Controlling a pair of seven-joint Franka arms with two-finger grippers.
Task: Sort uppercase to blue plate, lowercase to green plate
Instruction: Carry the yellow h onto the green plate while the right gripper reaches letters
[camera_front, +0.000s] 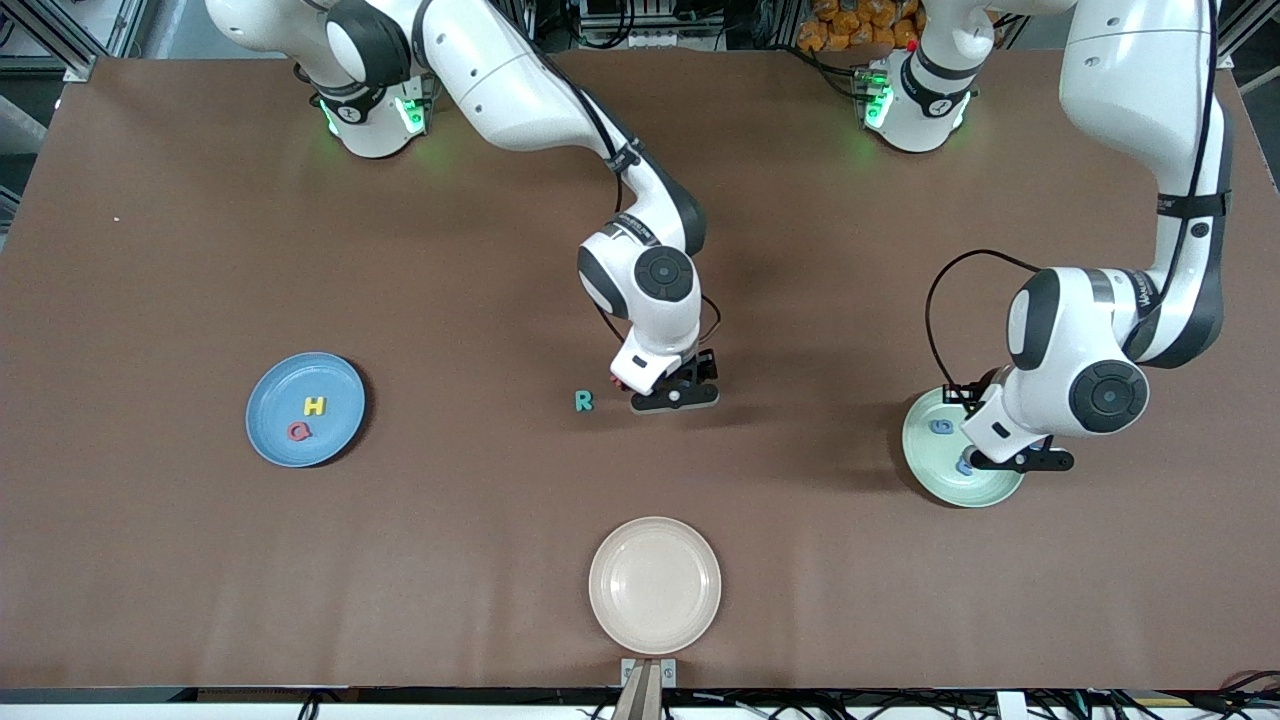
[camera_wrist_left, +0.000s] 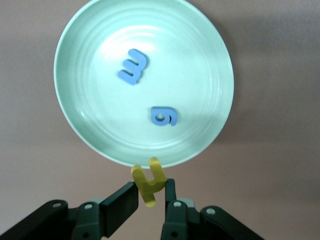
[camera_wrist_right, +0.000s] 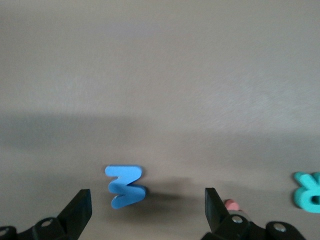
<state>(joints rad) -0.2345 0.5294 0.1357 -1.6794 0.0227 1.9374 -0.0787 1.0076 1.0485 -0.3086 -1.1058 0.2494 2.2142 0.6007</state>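
Note:
The blue plate (camera_front: 272, 432) holds a yellow H (camera_front: 314, 405) and a red-pink Q (camera_front: 299, 431). A teal R (camera_front: 584, 401) (camera_wrist_right: 307, 191) lies mid-table beside my right gripper (camera_front: 675, 397) (camera_wrist_right: 147, 200). That gripper is open and low over a blue W (camera_wrist_right: 126, 186), which lies between its fingers untouched. A red-pink letter (camera_wrist_right: 231, 204) peeks out by one finger. My left gripper (camera_front: 1020, 462) (camera_wrist_left: 150, 192) is shut on a yellow hooked letter (camera_wrist_left: 149, 181) just over the rim of the green plate (camera_front: 925, 470) (camera_wrist_left: 80, 115). In that plate lie a blue m (camera_wrist_left: 133, 66) and a blue g (camera_wrist_left: 163, 116) (camera_front: 941, 426).
A cream-white plate (camera_front: 655, 585) with nothing in it sits near the table's front edge, nearer the camera than the R. Both arm bases stand along the table's back edge.

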